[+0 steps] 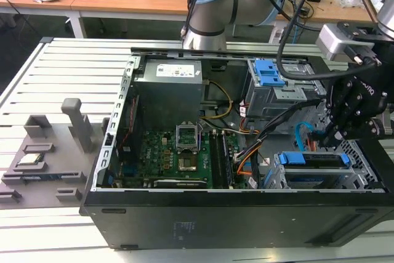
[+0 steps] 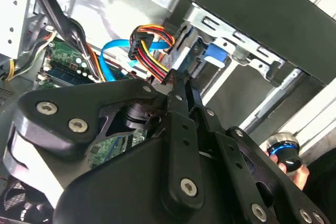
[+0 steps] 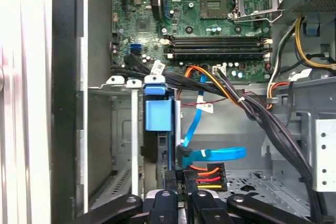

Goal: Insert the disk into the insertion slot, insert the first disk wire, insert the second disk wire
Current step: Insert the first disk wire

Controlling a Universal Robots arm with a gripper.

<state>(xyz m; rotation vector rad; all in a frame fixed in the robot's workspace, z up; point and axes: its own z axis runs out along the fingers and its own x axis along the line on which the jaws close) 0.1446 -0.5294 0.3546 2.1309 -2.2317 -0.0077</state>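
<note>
The gripper (image 2: 181, 85) is reaching down into the open computer case (image 1: 215, 226), at the exterior view's right. Its fingers (image 2: 177, 106) are pinching together on the black plug (image 3: 207, 177) of the red, orange and yellow wires (image 2: 149, 38). The plug is sitting right at the back end of the disk (image 3: 157, 114). The disk, with its bright blue frame, is already sitting inside the insertion slot (image 3: 118, 129), the grey metal cage by the case wall. A flat blue wire (image 3: 215, 154) is lying just beside the plug, and its black end is meeting the back of the disk too. Farther on, the green board (image 3: 189, 24) is lying flat on the case floor. Across from the disk, the big grey cage with blue latches (image 1: 271, 81) is standing. The case is resting on a table (image 1: 61, 66) of pale slats.
</note>
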